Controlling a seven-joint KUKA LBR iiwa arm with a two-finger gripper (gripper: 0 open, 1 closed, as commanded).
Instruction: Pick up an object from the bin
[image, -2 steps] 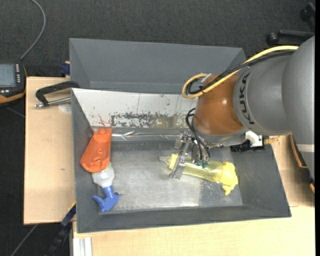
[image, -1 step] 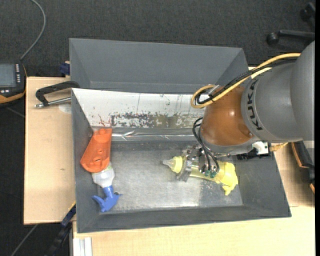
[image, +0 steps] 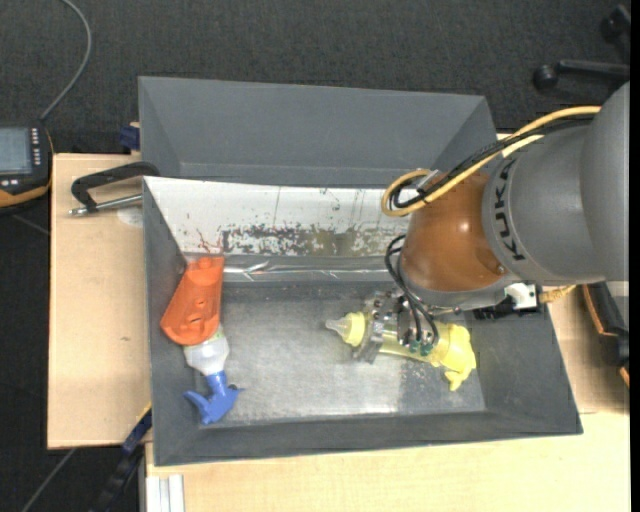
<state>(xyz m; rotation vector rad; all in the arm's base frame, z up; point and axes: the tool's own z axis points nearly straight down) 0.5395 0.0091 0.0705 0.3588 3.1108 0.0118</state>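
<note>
- Arm (image: 560, 200): grey, smooth-cased, enters from the right and bends down into the bin. A glossy orange-brown cover (image: 445, 245) rounds the wrist, and a yellow cable (image: 470, 160) loops over it. The upper part is cut off at the right edge.
- Bin (image: 300, 130): grey sheet metal with sloped walls. The floor is dull and scuffed, and the back wall is speckled with dark marks.
- Orange thing (image: 195, 300): smooth and tapered, lying at the left wall, with a white part and a blue tip towards the front. It is well apart from the gripper.
- Yellow thing (image: 455, 350): pale and soft-looking, lying right of centre on the floor, with a narrow tip pointing left. Its middle is hidden under the gripper, so its kind is unclear.
- Gripper (image: 385, 335): low, directly over the yellow thing. Whether it is clenched or released cannot be told.
</note>
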